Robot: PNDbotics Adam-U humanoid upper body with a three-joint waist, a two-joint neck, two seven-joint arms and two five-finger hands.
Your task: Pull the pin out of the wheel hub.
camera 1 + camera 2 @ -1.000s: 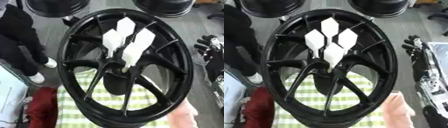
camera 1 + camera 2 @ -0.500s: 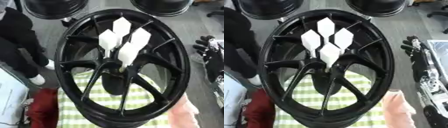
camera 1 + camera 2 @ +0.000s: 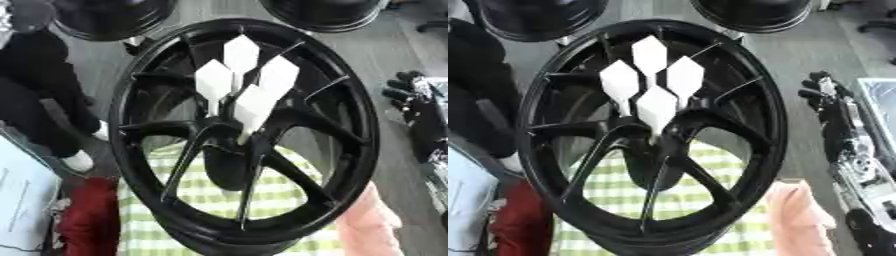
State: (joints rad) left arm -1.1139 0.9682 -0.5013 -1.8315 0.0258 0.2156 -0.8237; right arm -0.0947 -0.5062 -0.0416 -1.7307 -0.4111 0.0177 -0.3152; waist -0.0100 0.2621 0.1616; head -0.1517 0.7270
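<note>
The right robot hand (image 3: 826,95) hangs with relaxed fingers, holding nothing, well right of the hub (image 3: 229,131), where four white pins (image 3: 255,107) still stand, none pulled yet.

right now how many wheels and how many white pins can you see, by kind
black wheels: 3, the big one in front and two partly cut off at the top, left and right
white pins with diamond heads, standing in the hub: 4
total: 7
</note>
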